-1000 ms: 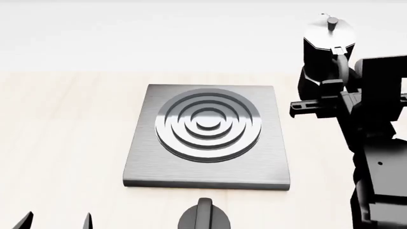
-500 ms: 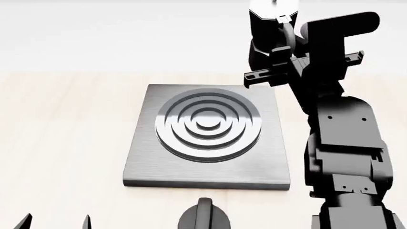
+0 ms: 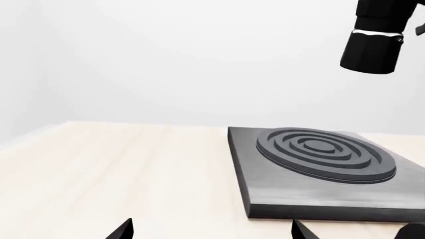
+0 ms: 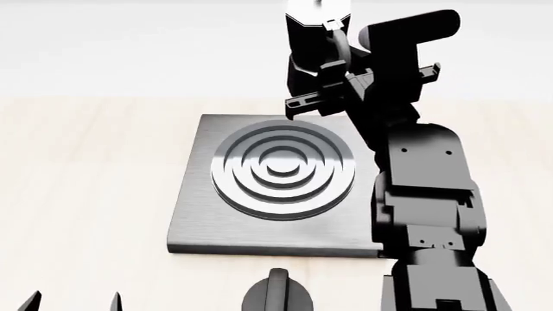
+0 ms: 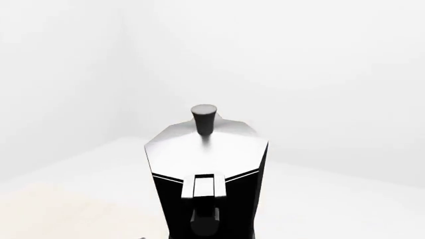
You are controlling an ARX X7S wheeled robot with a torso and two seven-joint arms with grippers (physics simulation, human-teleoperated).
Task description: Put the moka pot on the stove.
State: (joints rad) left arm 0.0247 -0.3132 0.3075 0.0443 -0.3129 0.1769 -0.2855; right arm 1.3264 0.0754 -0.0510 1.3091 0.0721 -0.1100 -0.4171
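Observation:
The moka pot (image 4: pixel 304 65), glossy black with a silvery lid, hangs in the air over the back right part of the stove (image 4: pixel 259 236). My right gripper (image 4: pixel 338 78) is shut on its curved handle. The right wrist view looks down on the moka pot (image 5: pixel 206 159), its lid knob and handle, with my own fingers hidden behind it. In the left wrist view the moka pot (image 3: pixel 371 47) floats well above the stove (image 3: pixel 319 199). My left gripper (image 4: pixel 74 303) stays low at the table's near left, open and empty, its fingertips (image 3: pixel 123 230) spread wide.
A round black knob with a ridge (image 4: pixel 276 295) sits on the table just in front of the stove. The light wooden tabletop (image 4: pixel 87 181) spreads left of the stove. My right arm's bulky black links (image 4: pixel 423 201) overlap the stove's right edge.
My right arm has carried the moka pot leftward, from right of the stove to above its back right part. The left gripper and stove have not moved.

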